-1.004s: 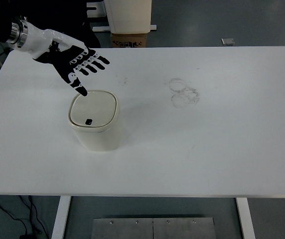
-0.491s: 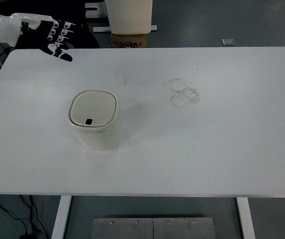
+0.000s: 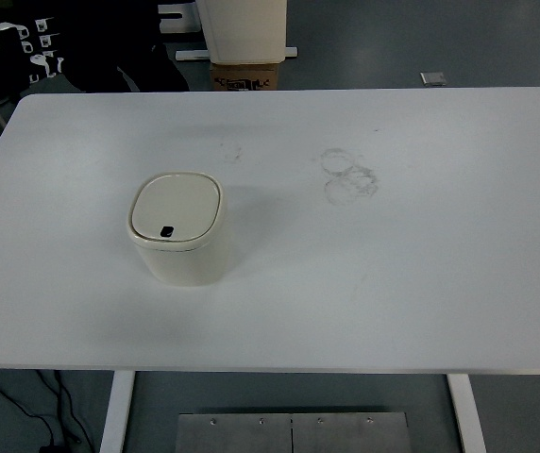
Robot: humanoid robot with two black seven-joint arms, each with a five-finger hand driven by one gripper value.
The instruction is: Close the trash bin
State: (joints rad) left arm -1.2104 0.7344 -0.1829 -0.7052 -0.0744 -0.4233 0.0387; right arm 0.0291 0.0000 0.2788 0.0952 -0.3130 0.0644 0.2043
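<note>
A cream trash bin (image 3: 179, 247) stands on the white table (image 3: 393, 274), left of the middle. Its lid (image 3: 177, 206) lies flat and shut, with a small black button (image 3: 167, 231) at its near edge. My left hand (image 3: 25, 47) is at the top left corner, beyond the table's far left edge and well away from the bin. Its fingers look relaxed and hold nothing. The right arm is out of view.
Faint ring marks (image 3: 348, 176) show on the table right of the middle. Behind the far edge stand a cardboard box (image 3: 245, 75) and a white cabinet (image 3: 242, 26). A small grey object (image 3: 431, 78) lies on the floor.
My left hand has drawn back from just above the bin's far edge, up and left, off the table to the top left corner. The bin stays shut and has not moved.
</note>
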